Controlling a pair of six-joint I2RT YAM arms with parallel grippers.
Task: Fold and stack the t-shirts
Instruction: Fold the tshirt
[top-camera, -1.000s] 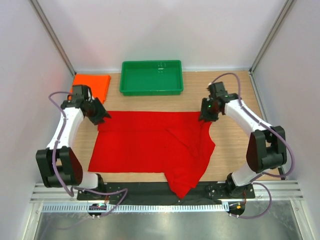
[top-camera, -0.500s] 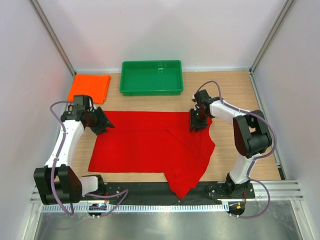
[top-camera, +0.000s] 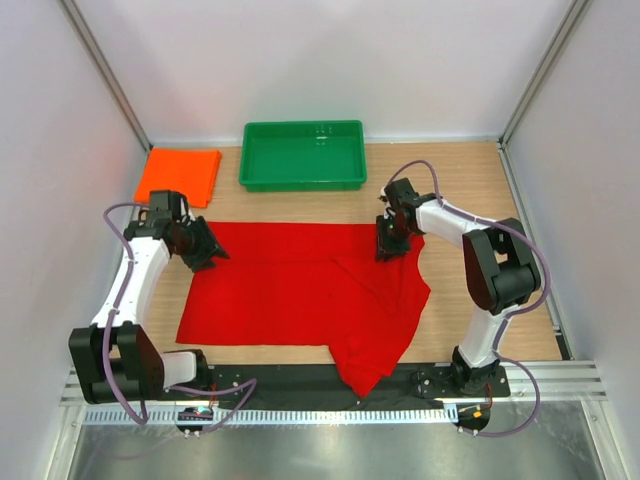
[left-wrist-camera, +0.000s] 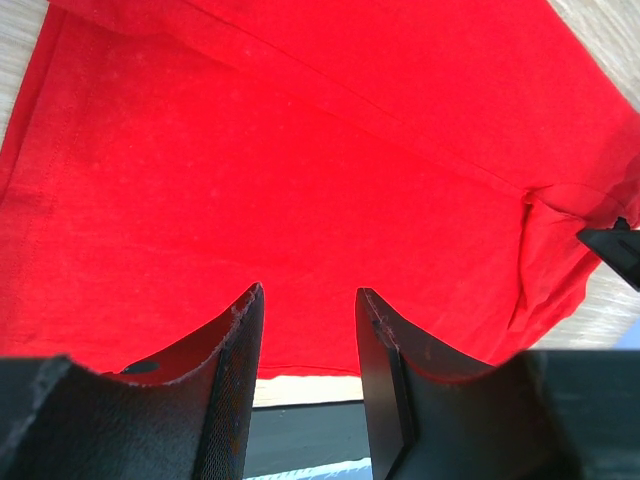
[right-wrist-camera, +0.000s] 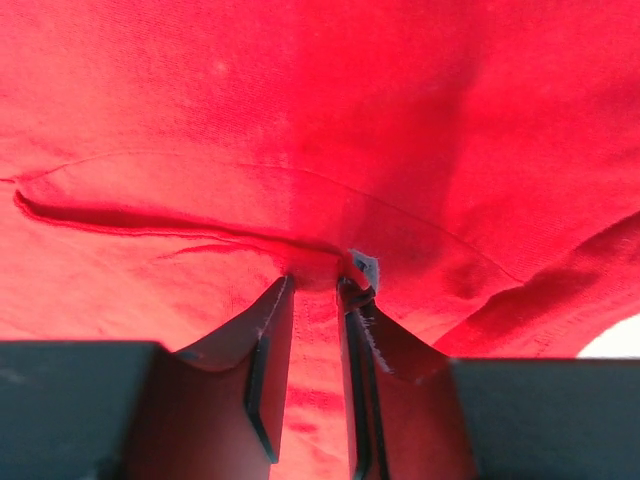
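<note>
- Red t-shirt (top-camera: 290, 290) is lying spread across the centre.
- Left gripper (top-camera: 209, 251) is standing over its upper-left corner, jaws apart.
- Right gripper (top-camera: 388, 246) is closing over its upper-right part, jaws narrow.

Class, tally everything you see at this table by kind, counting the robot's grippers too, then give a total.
T-shirts: 2, the red t-shirt and the orange t-shirt
Trays: 1, the green tray
Grippers: 2, the left gripper and the right gripper
Total: 5
</note>
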